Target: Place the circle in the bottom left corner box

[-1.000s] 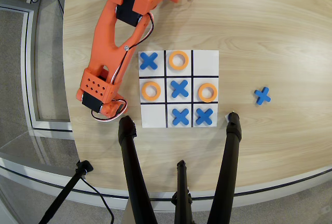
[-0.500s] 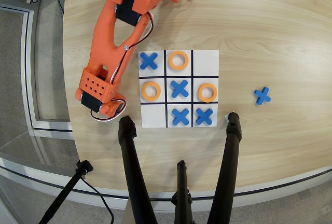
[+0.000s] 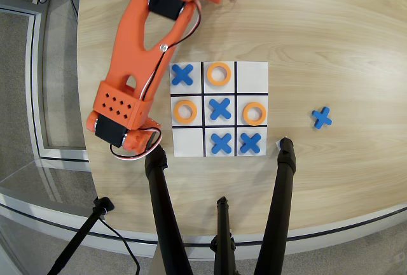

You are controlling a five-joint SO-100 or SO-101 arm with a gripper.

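Four blue crosses lie on the grid: top-left cell (image 3: 182,75), centre cell (image 3: 220,108), bottom-middle (image 3: 220,142) and bottom-right (image 3: 250,142). A fifth blue cross (image 3: 322,118) lies apart on the wooden table (image 3: 331,39). Black tripod legs (image 3: 280,205) stand along the near edge.

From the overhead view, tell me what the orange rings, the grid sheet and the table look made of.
Orange rings: likely plastic, uniform colour, matte. Grid sheet: thin white paper by its look, lying flat, black printed lines. Table: light wood or wood-look laminate, visible grain with a slight sheen.
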